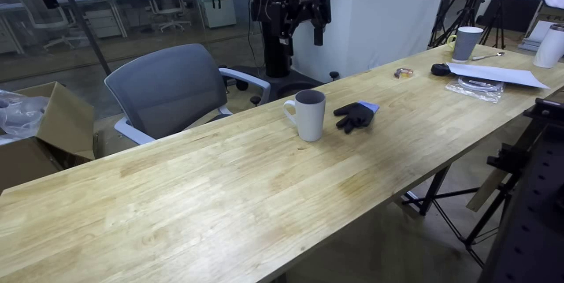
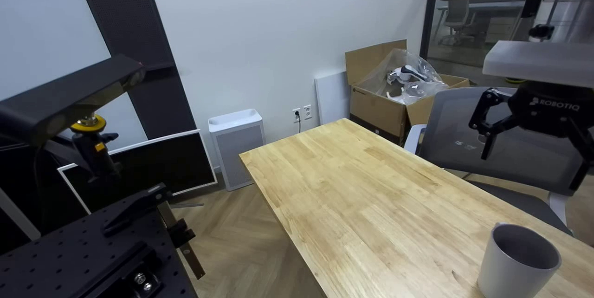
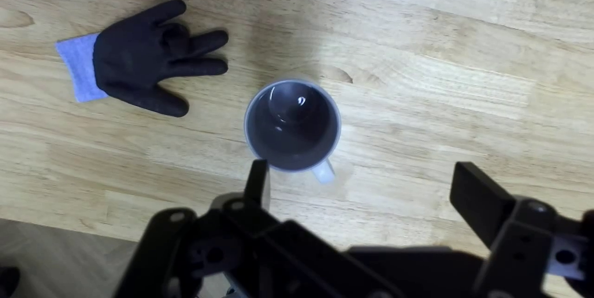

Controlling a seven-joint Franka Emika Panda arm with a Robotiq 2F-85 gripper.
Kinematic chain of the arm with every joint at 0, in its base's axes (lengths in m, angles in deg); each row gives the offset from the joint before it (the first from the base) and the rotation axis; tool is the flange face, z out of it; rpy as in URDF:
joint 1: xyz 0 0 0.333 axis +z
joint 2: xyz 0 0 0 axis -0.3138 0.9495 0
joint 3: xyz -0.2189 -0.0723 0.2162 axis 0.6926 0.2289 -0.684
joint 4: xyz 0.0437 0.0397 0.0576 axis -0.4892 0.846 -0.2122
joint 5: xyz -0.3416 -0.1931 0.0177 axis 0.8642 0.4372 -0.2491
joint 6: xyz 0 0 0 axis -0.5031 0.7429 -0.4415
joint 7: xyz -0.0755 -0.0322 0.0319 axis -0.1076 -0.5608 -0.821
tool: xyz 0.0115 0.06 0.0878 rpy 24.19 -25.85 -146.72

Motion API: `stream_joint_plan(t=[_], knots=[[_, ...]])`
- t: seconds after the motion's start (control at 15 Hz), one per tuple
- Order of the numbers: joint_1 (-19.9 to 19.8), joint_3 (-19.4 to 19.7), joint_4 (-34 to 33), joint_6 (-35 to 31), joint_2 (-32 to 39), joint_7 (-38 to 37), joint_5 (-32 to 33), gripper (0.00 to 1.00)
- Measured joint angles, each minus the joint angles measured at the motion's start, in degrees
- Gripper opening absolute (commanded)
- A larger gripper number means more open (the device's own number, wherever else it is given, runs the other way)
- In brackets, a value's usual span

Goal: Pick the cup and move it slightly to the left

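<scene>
Near the glove point(image 3: 132, 59), below and apart from the wide-spread pincer point(image 1: 302, 39), the cup point(image 1: 310, 117) stands upright, handle point(image 3: 324, 172) pointing roughly away from the glove.

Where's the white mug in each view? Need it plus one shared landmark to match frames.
In an exterior view: mug just right of the picture's centre.
In an exterior view: mug at lower right, cut off by the bottom edge.
Wrist view: mug at the centre, seen from above.
Shared landmark: the table under it, in all three.
</scene>
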Motion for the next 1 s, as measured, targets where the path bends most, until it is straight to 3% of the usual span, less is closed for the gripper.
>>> stream_joint_plan(t=[0.6,1.0], knots=[[0.0,-0.1,0.1,-0.5,4.8,0.0,1.0,1.00],[-0.5,0.0,0.0,-7.3,9.0,0.0,2.2,1.00]])
